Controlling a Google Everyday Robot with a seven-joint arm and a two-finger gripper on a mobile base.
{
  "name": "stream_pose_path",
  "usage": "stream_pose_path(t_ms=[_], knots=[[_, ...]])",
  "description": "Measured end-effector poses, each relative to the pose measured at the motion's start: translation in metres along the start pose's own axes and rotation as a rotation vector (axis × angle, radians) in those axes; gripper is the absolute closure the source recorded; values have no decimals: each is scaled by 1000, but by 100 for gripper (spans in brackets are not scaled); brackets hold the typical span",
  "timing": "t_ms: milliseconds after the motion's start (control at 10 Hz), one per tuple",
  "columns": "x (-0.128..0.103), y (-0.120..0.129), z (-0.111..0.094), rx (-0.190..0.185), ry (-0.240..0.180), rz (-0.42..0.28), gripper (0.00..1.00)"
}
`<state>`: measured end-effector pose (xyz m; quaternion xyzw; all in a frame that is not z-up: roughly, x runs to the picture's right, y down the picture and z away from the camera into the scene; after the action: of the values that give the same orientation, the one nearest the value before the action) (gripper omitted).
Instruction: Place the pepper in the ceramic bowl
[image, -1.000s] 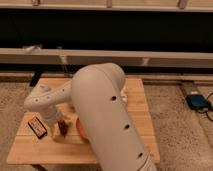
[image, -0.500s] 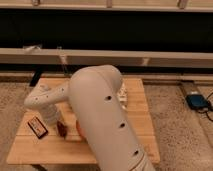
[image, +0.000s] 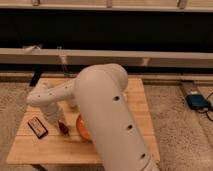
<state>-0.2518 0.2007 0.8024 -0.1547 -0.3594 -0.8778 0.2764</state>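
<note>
The pepper (image: 63, 128), small and dark red, is at the front left of the wooden table (image: 137, 100), just left of the orange-red ceramic bowl (image: 81, 128). My big white arm hides most of the bowl; only its left rim shows. My gripper (image: 56, 119) points down right above and slightly left of the pepper, at the end of the white forearm. I cannot tell whether the pepper is in its hold or lying on the table.
A flat pale orange packet with a dark border (image: 37, 126) lies left of the pepper. A blue device (image: 198, 101) lies on the floor at the right. A long bench or rail (image: 165, 57) runs behind the table.
The gripper has closed near the bowl's left rim. The pepper is still just left of the bowl.
</note>
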Motion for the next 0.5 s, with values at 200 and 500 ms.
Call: stream_pose_path(t_ms=[200,500], knots=[[-13,6,-39,42,58,-40,100],[-35,30,-97,97,161,-71,100]])
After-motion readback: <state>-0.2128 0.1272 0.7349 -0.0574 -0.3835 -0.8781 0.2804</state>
